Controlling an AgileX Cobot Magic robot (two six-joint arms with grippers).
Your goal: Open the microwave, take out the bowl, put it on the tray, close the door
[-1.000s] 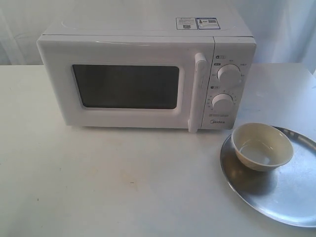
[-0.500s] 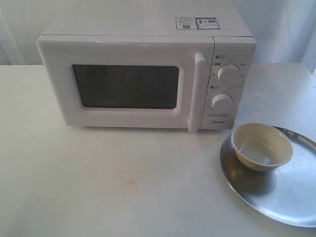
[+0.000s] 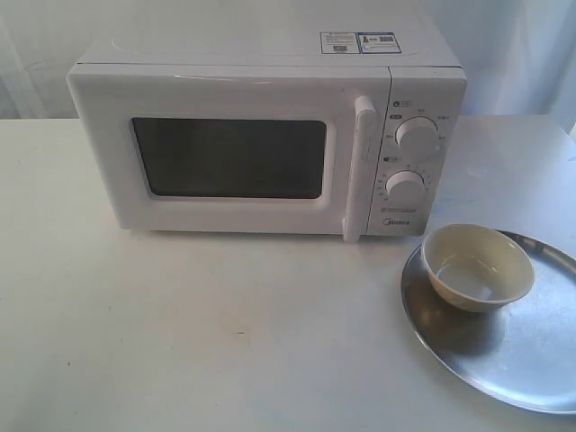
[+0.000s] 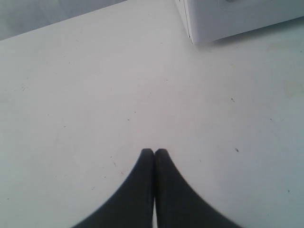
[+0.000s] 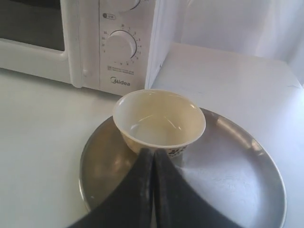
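The white microwave stands at the back of the table with its door shut flat against the body. The cream bowl sits upright on the silver tray at the front right. In the right wrist view the bowl rests on the tray just beyond my right gripper, which is shut and holds nothing. My left gripper is shut over bare table, with a corner of the microwave beyond it. Neither arm shows in the exterior view.
The white table stretches in front of the microwave. A pale curtain hangs behind. The tray runs past the right edge of the exterior view.
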